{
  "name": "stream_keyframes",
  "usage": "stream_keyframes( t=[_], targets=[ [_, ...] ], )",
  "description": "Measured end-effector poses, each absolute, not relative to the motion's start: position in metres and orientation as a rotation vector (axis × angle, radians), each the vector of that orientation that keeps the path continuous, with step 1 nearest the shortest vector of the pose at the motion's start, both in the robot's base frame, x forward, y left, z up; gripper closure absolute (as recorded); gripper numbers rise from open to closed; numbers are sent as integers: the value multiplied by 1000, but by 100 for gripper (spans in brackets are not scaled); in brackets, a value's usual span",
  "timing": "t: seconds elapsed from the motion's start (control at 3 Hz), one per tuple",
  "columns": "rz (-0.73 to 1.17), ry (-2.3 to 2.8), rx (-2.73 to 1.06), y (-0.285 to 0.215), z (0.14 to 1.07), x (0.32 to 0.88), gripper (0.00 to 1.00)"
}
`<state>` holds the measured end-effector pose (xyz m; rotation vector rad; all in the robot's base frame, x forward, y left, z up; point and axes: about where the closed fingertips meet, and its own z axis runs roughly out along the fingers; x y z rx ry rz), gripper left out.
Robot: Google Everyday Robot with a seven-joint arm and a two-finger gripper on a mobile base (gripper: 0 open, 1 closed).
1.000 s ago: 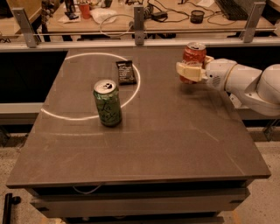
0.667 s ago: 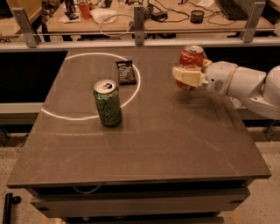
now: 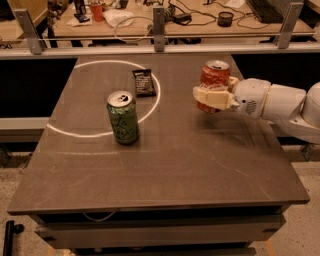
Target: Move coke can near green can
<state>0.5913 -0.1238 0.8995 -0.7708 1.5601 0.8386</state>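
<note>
Dark grey tabletop (image 3: 200, 175) fills most of the view, and behind a metal rail (image 3: 160, 47) at its far edge a cluttered workbench carries cables and a red cup (image 3: 97, 11). Your gripper (image 3: 210, 97) is over the right part of the table, toward the far side, with its pale fingers (image 3: 202, 95) clamped around the middle of the coke can (image 3: 215, 75). The can sits upright in that grasp, silver top showing above the fingers. Whether its base touches the surface cannot be told. The white arm (image 3: 280, 102) reaches in from the right edge of the view. The green can (image 3: 123, 118) stands upright on the left half of the table, at the near arc of a thin white ring (image 3: 65, 132) marked on the surface. It is well apart from the coke can, with bare tabletop between them. A small black snack packet (image 3: 143, 82) lies flat just inside the ring's right side, beyond the green can and not touching it. The coke can is outside the ring, to the right of the packet.
</note>
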Motion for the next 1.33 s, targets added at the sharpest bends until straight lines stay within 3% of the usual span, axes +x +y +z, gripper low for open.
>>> stream_keyframes(
  t=[1.33],
  targets=[
    [1047, 1433, -987, -42, 900, 553, 100]
  ],
)
